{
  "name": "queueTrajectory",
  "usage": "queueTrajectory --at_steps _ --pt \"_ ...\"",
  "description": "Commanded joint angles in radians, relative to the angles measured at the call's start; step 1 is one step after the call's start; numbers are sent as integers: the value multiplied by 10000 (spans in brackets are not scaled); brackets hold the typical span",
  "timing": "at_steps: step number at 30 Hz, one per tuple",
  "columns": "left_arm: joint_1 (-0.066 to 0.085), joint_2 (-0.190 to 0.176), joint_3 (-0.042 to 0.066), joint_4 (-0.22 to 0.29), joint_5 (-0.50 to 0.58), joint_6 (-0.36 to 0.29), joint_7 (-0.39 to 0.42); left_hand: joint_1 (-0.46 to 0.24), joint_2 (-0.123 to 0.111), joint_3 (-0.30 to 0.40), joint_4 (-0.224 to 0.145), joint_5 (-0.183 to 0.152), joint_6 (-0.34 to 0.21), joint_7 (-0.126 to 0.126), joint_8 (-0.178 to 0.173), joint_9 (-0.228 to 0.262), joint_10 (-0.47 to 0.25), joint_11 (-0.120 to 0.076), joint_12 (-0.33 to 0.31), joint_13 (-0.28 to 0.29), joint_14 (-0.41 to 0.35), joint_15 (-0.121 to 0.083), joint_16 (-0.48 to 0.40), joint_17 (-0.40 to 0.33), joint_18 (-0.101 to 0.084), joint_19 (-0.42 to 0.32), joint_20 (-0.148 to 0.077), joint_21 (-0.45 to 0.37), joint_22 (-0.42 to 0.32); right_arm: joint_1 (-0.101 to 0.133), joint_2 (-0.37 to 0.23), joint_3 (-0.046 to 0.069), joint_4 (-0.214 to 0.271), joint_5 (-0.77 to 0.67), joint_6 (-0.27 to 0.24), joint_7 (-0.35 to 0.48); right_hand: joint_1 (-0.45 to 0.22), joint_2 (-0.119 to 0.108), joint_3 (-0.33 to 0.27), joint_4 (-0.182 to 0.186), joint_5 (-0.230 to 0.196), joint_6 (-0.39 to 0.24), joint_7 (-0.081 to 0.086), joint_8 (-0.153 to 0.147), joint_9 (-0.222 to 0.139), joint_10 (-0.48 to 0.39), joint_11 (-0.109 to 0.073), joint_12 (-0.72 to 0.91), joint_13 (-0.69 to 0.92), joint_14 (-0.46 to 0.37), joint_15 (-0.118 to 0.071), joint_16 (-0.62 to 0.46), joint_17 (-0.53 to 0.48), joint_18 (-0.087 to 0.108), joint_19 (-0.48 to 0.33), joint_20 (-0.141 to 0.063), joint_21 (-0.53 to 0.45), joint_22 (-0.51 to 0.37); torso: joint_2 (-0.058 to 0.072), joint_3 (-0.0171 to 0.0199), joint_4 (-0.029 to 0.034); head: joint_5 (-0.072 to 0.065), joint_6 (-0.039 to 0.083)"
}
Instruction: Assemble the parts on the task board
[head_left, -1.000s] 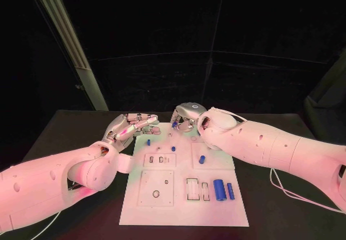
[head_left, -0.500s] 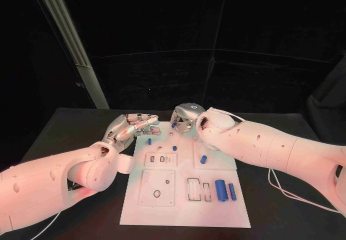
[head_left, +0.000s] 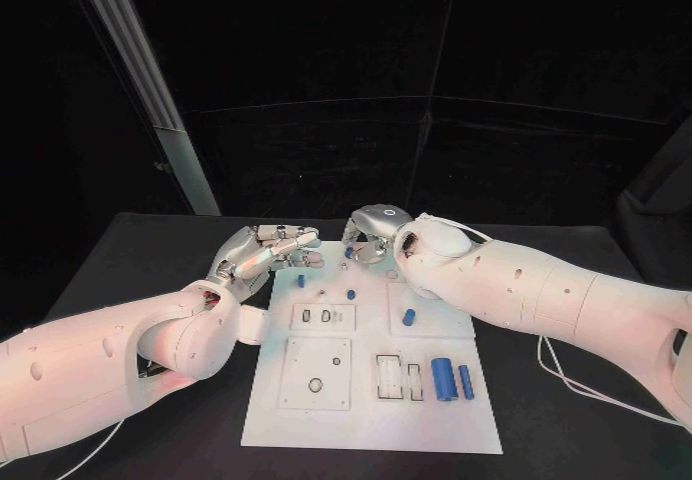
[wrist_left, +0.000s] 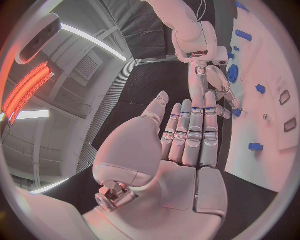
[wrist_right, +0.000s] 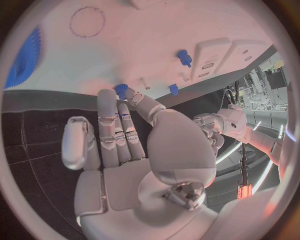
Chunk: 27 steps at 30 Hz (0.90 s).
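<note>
Head view: white rectangular task board (head_left: 372, 400) mid-table, small blue parts on it, two blue cylinders (head_left: 451, 380) near its right edge. My left hand (head_left: 263, 250) and right hand (head_left: 369, 232) sit at the far end.

Left wrist: my fingers (wrist_left: 194, 132) straight, together, empty.

Right wrist: fingers (wrist_right: 115, 127) curled toward the thumb, fingertip beside a small blue peg (wrist_right: 120, 89); whether touching, cannot tell.
</note>
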Motion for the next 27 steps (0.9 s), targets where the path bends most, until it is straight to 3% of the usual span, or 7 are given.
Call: queueTrajectory --at_steps 1,12,16,19,21,25,27 --pt "17 -8 9 13 7 136 45 -64 28 -25 -10 -34 30 -22 -35 -14 33 37 -55 -9 4 22 -58 17 112 -11 56 -15 -9 36 -52 7 73 -64 -205 -24 54 -168 -259 -11 -42 -343 41 -18 -13 -455 62 38 4 -59 32 -166 -178 165 -257 57 -230 -445 0 1 -16 17 -13" --pt "17 -68 9 -23 8 148 41 -64 28 -25 -10 -34 30 -22 -35 -14 33 37 -55 -9 4 22 -58 17 112 -11 56 -15 -9 106 -1308 15 1300 530 -760 60 37 -138 -681 59 0 -346 37 54 36 80 1 263 106 98 -18 -256 -390 115 -58 45 -191 -242 -15 8 -55 -29 14" --pt "17 -87 8 -37 10 155 42 -64 29 -25 -11 -34 30 -22 -36 -14 33 38 -56 -9 4 22 -59 17 112 -12 56 -15 -9 229 -2125 23 2038 1416 -689 0 -422 -77 -735 281 -12 -194 -149 41 39 1304 -266 647 324 271 -209 -51 -282 -37 391 -47 133 503 -48 19 -136 -21 36" --pt "17 -93 8 -48 36 157 40 -66 36 -29 -22 -38 30 -22 -46 -17 30 40 -71 -9 1 24 -70 18 112 -16 58 -19 -15 321 -2689 25 2474 2137 -401 -161 -843 -164 -894 536 -111 -288 -334 0 20 2431 -553 1133 626 457 -430 612 705 -107 604 -174 296 863 -72 26 -188 -36 42" --pt "17 -94 8 -55 51 160 36 -63 39 -29 -27 -38 31 -24 -49 -18 31 40 -74 -8 1 24 -73 18 113 -17 59 -20 -16 380 -3092 26 2704 2552 -119 -321 -969 -356 -1136 708 -120 -363 -563 20 25 3362 -871 1855 1178 608 -715 1293 1703 -179 808 -469 453 1209 -95 31 -234 -39 44" --pt "17 -86 7 -66 62 172 25 -63 39 -29 -27 -38 31 -24 -49 -18 31 40 -74 -8 1 24 -73 18 113 -17 59 -20 -16 439 -3611 25 2860 2892 392 -623 -972 -639 -1683 1136 -142 -611 -681 2 20 3893 -1005 3443 2608 904 -875 2961 4390 -336 1215 -682 757 1945 -112 52 -286 -22 54" --pt "16 -77 7 -79 65 179 20 -63 39 -29 -27 -38 31 -24 -49 -18 31 40 -74 -8 1 24 -73 18 113 -17 59 -20 -16 454 -3765 24 2875 2869 675 -781 -375 -471 -2068 1748 34 -835 -758 163 68 3374 -1060 6776 6094 901 -752 3876 5743 -401 1369 -714 884 2242 -108 52 -279 -37 56"
